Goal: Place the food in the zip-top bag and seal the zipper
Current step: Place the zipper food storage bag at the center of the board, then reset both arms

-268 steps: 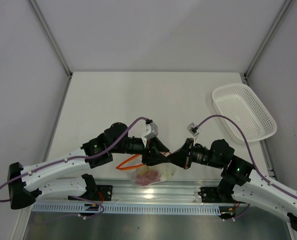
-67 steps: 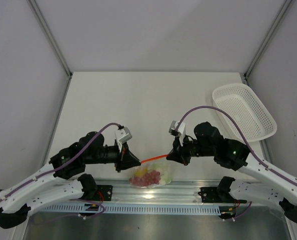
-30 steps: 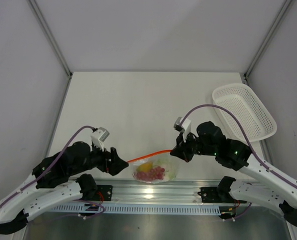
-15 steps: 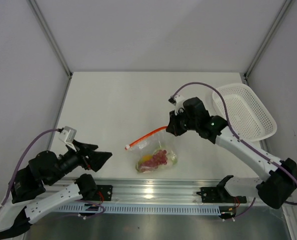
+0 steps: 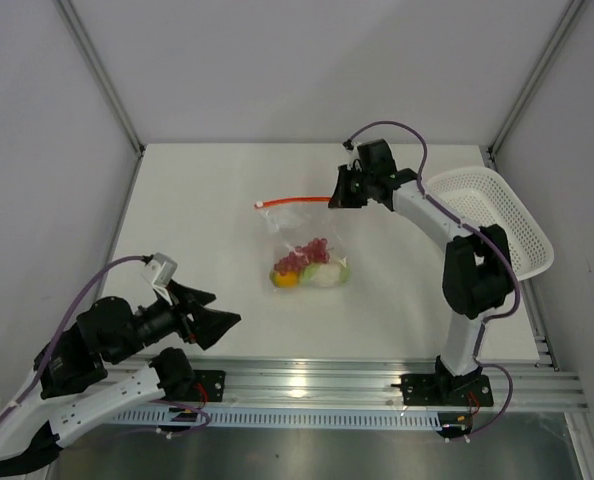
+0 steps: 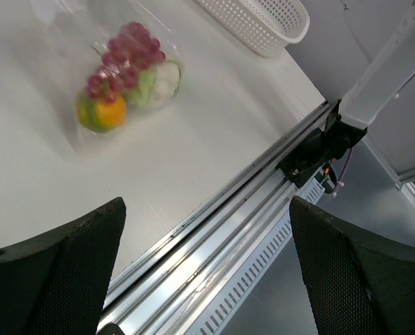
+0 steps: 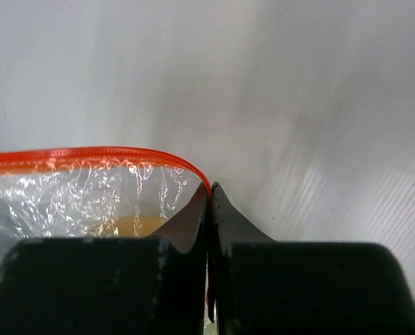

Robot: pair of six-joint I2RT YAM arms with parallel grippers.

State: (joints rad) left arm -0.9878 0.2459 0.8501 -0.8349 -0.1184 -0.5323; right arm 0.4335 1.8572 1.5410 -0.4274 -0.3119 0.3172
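While the right gripper (image 7: 209,190) pinches its right end, the crinkly clear bag's (image 5: 299,222) orange-red zipper strip (image 5: 295,201) runs leftward; the spread left gripper (image 5: 227,307) sits far off.

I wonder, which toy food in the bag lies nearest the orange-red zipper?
The dark red grape bunch: it lies closest to the zipper, while the orange fruit and whitish piece sit farther from it.
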